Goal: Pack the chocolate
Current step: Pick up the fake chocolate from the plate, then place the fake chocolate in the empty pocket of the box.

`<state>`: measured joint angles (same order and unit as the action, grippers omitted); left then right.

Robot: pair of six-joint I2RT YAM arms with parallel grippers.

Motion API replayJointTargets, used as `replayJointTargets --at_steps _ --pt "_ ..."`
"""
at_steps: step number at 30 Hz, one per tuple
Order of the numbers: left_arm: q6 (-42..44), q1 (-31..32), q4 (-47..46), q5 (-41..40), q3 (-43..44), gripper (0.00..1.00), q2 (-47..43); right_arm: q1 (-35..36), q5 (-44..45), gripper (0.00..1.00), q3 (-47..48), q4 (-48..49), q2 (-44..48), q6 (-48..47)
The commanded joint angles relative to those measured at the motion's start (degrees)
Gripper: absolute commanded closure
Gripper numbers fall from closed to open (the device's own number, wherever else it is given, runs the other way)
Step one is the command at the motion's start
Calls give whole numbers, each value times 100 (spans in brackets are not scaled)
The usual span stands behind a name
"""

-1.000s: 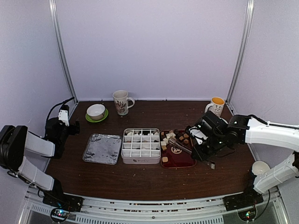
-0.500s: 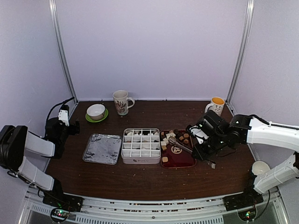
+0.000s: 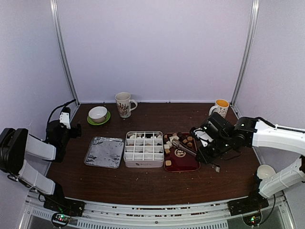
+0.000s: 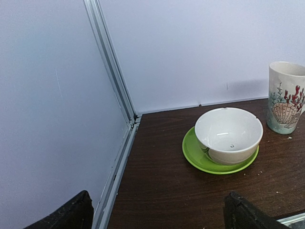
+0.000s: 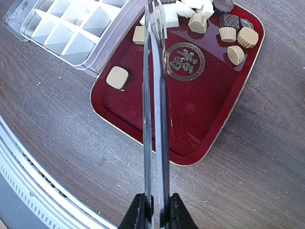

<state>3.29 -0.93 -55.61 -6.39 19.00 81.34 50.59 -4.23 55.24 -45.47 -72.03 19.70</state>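
Lining metal tongs (image 5: 155, 95) up on chocolate (image 5: 228, 33)
Clamping tongs in right gripper (image 5: 156, 210), tips over chocolate at dark-red tray's (image 5: 190, 129) 12 o'clock; straddling one piece squarely before squeezing; idling left gripper (image 4: 157, 214) wide apart.

1. Gold emblem (image 5: 184, 61): I see it in the right wrist view, printed round at the centre of the dark-red tray (image 5: 205, 129). It holds stylised characters inside a patterned ring. I cannot read the characters.
2. Dark print (image 3: 141, 164): in the top view I see a small mark on the near wall of the white divided box (image 3: 127, 157), which sits at 9 o'clock from the tray. It is too small to read.
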Motion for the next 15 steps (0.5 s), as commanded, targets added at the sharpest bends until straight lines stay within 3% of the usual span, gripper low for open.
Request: replayJointTargets --at_steps 1,7,15 --pt "-53 -46 -268 42 -20 2 31 -31 57 84 121 38 197 -32" --pt "-48 -41 -268 42 -15 2 31 -29 -282 84 220 206 216 -165" --pt "-48 -47 -266 42 -20 2 31 15 -1517 84 332 1009 110 -239"
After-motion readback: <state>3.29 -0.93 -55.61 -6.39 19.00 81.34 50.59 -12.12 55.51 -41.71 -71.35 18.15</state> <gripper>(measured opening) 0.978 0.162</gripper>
